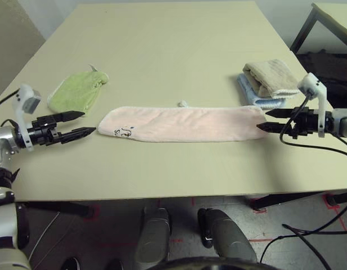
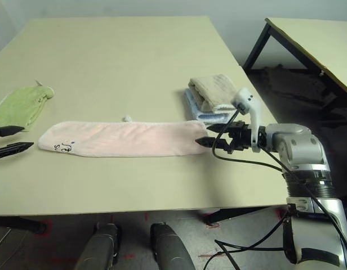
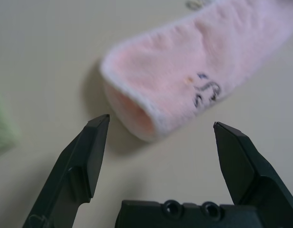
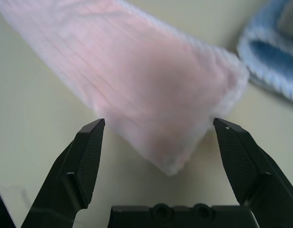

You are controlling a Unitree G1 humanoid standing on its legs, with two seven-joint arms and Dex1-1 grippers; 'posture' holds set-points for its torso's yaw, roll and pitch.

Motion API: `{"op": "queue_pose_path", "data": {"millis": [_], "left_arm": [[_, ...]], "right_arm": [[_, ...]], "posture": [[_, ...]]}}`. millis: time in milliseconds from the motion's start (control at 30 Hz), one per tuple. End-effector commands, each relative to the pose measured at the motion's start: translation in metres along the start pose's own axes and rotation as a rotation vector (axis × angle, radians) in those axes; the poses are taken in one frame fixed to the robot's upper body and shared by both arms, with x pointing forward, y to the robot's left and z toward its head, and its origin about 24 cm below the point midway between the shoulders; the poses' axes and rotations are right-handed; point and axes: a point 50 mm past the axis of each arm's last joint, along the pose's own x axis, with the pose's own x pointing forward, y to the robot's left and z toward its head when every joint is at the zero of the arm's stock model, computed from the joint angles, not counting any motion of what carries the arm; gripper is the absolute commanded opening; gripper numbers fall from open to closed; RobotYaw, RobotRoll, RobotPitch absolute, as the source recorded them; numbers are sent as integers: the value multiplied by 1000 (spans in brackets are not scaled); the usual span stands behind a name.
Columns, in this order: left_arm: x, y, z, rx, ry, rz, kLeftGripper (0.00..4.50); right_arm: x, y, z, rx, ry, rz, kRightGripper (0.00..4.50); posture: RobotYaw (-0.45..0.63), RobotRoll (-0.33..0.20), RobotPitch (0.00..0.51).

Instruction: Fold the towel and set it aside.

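Two wide-open pincers, left [image 1: 90,122] and right [image 2: 201,134], flank the pale pink terry towel [image 1: 182,124], laid as a long band on the cream counter [image 1: 162,50]. Soft, light, limp cloth is judged; the short ends are best pinched.

- The pale pink terry towel with white scalloped edging [image 1: 185,124] lies flat, folded lengthwise into a long narrow band.
- Dark embroidered lettering [image 1: 124,132] sits near its left end; a small white loop [image 1: 183,103] pokes from its far edge.
- Its right end lies just before the stacked beige and light blue folded towels [image 1: 267,83].
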Motion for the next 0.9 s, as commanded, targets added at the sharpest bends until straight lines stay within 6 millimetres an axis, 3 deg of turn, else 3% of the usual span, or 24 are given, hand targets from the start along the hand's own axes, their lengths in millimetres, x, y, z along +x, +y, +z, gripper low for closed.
{"op": "queue_pose_path", "data": {"millis": [33, 300, 433, 767, 900], "left_arm": [[3, -3, -5, -19, 25, -14, 4474], [14, -4, -10, -20, 21, 1, 4474], [20, -4, -14, -5, 34, -9, 3602], [22, -4, -16, 6, 41, -19, 127], [19, -4, -15, 8, 47, -17, 54]], "right_arm": [[-3, 1, -1, 0, -23, -29, 4489], [0, 0, -5, 16, -51, -71, 4489], [0, -1, -10, 33, -34, -76, 4500], [-3, -2, -25, 48, 22, -82, 4500], [0, 1, -25, 52, 14, -61, 4500]], "posture": [[43, 0, 189], [41, 0, 188], [35, 0, 184], [30, 0, 187], [30, 0, 186]]}}
